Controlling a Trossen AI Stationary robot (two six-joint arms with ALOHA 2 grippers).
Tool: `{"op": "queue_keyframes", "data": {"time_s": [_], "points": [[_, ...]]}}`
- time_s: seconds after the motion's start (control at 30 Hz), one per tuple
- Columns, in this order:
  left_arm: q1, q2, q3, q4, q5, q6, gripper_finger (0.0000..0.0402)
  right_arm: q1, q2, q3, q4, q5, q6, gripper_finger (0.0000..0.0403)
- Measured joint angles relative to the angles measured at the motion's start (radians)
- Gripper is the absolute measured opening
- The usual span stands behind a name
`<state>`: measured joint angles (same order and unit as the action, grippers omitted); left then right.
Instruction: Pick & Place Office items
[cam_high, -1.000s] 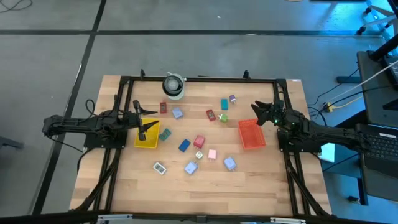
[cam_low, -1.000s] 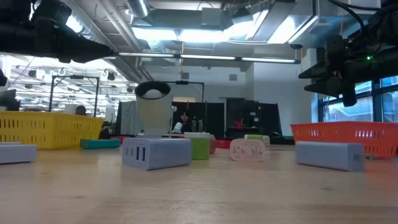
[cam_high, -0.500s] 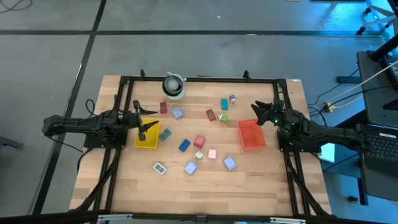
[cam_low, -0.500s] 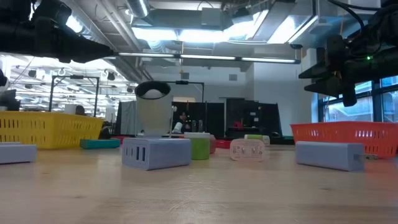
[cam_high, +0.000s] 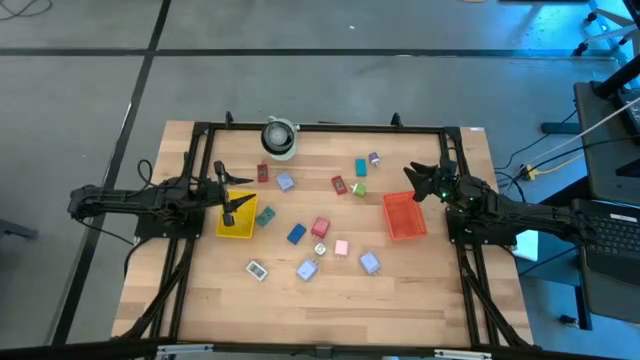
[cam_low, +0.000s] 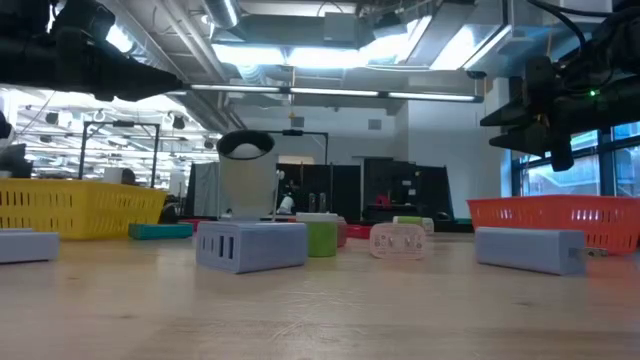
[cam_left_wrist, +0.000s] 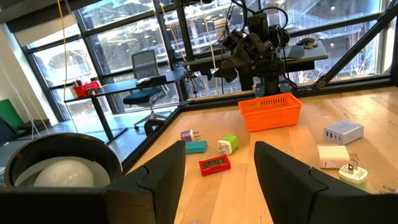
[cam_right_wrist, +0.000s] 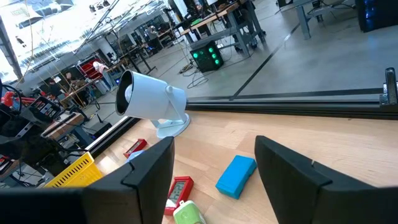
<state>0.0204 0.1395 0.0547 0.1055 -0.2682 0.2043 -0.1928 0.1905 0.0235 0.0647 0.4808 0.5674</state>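
Observation:
The office items lie loose on the wooden table: a red piece (cam_high: 263, 172), lavender blocks (cam_high: 285, 182) (cam_high: 369, 262), a blue block (cam_high: 297, 233), a green piece (cam_high: 360, 190), a pink one (cam_high: 341, 248) and several more. In the low view a lavender block (cam_low: 251, 245) is nearest. My left gripper (cam_high: 236, 195) hangs open over the far edge of the yellow tray (cam_high: 237, 220); its wrist view shows the fingers (cam_left_wrist: 217, 168) apart. My right gripper (cam_high: 418, 180) is open (cam_right_wrist: 214, 162), raised just beyond the orange-red tray (cam_high: 404, 215).
A round grey-white cylinder (cam_high: 280, 137) stands near the table's far edge. A black frame (cam_high: 320, 127) runs round the table. The yellow tray (cam_low: 75, 208) sits on the left side and the orange-red tray (cam_low: 560, 220) on the right, with bare wood along the near edge.

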Motion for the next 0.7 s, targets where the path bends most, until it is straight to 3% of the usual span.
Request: {"op": "queue_keyframes", "data": {"time_s": [0.4,0.7], "points": [[0.000,0.000,0.000,0.003,0.000,-0.007,0.0189,0.000,0.000,0.000,0.000,0.000,0.000,0.0225],[0.000,0.000,0.000,0.006,0.000,-0.161,0.0189,0.000,0.000,0.000,0.002,0.017,0.000,0.0225]]}}
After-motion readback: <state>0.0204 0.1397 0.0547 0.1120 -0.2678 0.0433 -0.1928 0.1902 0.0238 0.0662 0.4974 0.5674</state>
